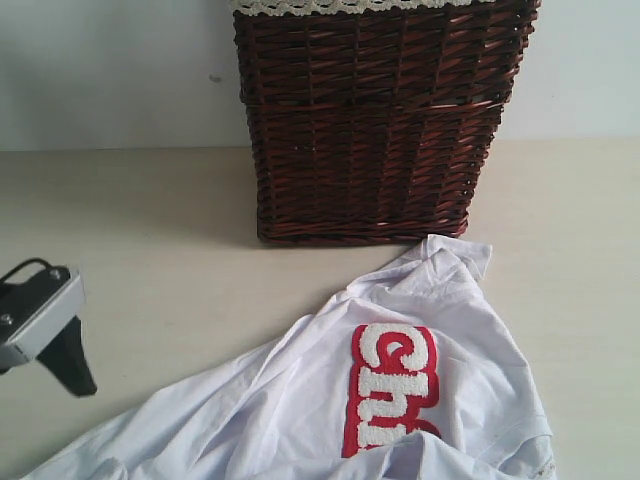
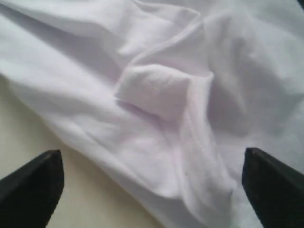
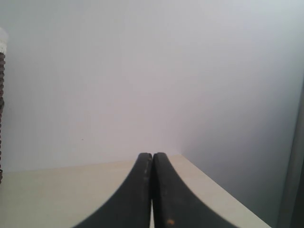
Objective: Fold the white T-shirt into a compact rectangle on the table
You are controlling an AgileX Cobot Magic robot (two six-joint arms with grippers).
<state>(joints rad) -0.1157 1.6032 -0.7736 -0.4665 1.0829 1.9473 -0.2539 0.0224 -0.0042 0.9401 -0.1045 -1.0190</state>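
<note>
1. White T-shirt [image 1: 470,340]: crumpled at the table's [image 1: 140,220] near edge, partly cut off (lettering [image 1: 392,385] half hidden).
2. Left gripper [image 2: 152,154]: spread wide over cloth, empty.
3. Right gripper [image 3: 152,159]: closed, empty.

Plain pale wall [image 1: 100,70] behind dark wicker basket [image 1: 380,130] (lace-trimmed rim)

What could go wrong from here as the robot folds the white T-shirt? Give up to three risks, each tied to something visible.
1. The white T-shirt lies crumpled under the open left gripper; closing here may pinch several layers.
2. One end lies near the wicker basket; a pull that way might snag it.
3. The right gripper is shut and faces the wall, so a one-armed fold may skew.
</note>
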